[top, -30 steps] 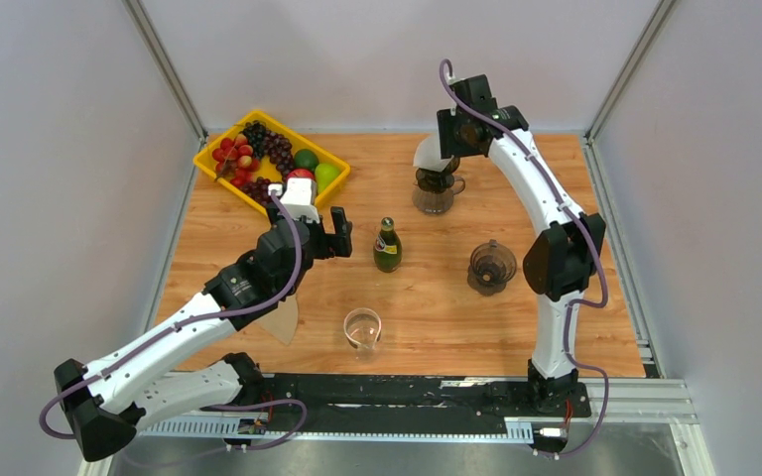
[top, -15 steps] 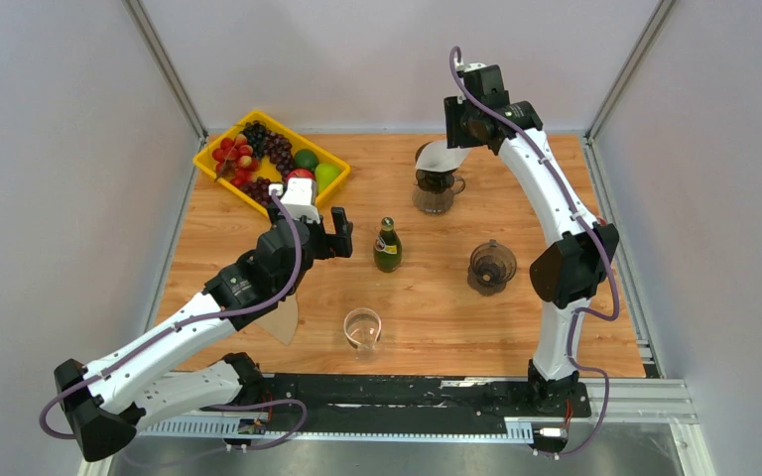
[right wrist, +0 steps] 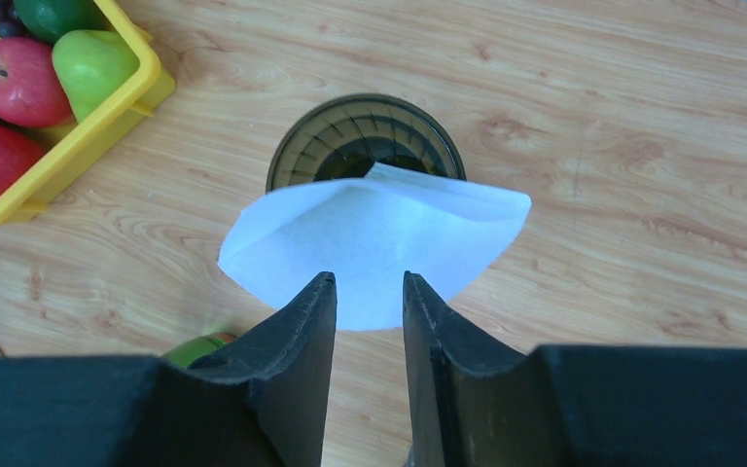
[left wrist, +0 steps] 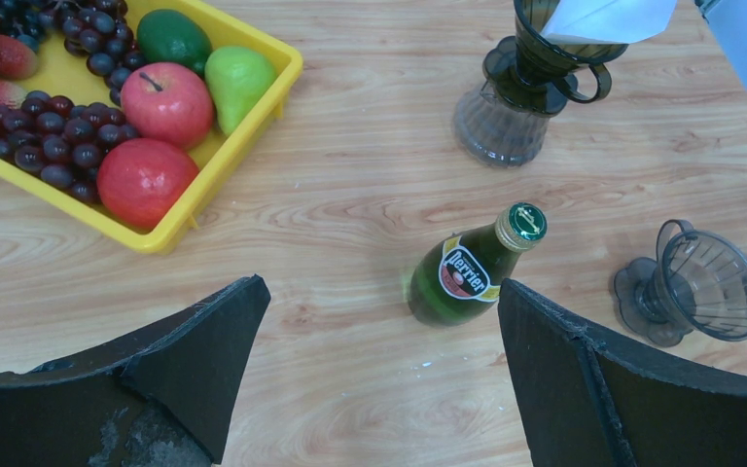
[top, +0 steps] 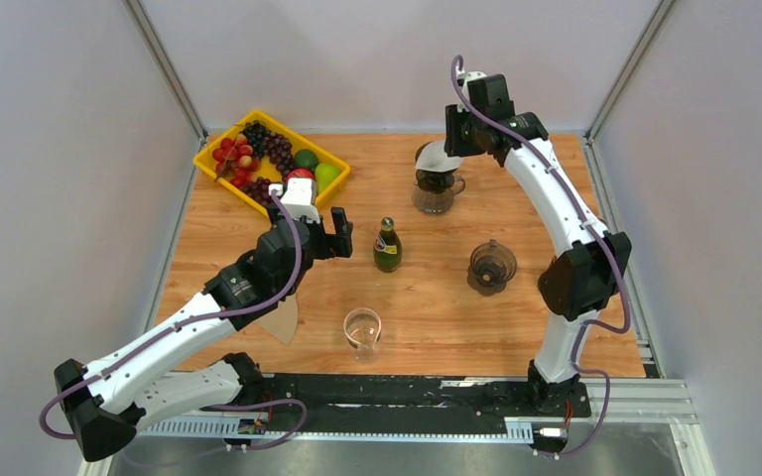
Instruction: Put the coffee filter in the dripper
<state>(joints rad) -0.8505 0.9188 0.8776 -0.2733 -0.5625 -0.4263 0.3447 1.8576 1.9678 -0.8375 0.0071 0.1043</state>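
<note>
Nearest the bases, the L arm reaches out over the table (top: pixel 427 317). The left gripper (left wrist: pixel 377 290) is spread wide w/ nothing between its fingers, hanging above the wood just short of the green bottle (left wrist: pixel 469 268). A tan paper piece (top: pixel 282 323) lies partly under that arm (could be a spare filter, can't tell), and a glass (top: pixel 362 330) stands near it twd the centre. Mid-table, right of the bottle, a second dripper (top: pixel 492 266) stands on the wood w/ no paper in it. Far left is the yellow tray (right wrist: pixel 68 146) of fruit, well apart from the work.

Far centre is where it counts. The dripper (right wrist: pixel 365 131) sits on a carafe (left wrist: pixel 499 122). The white coffee filter (right wrist: pixel 374 238) lies across its rim, lopsided: part over the mouth, the rest hanging out on the side twd the right gripper (right wrist: pixel 368 284). It's not down in the cone. That gripper hovers just above and beside it, fingers a narrow gap apart. The paper shows thru the gap but I see no pinch on it, so I read it as let go.

Step, as I judge it: seating the filter, which is delivered but not settled. Next move prob. calls for a light push on the overhanging side, down and twd the cone's centre, w/ fingers nearly together. It should be slow enough not to tip the dripper off the carafe or crumple the paper.
</note>
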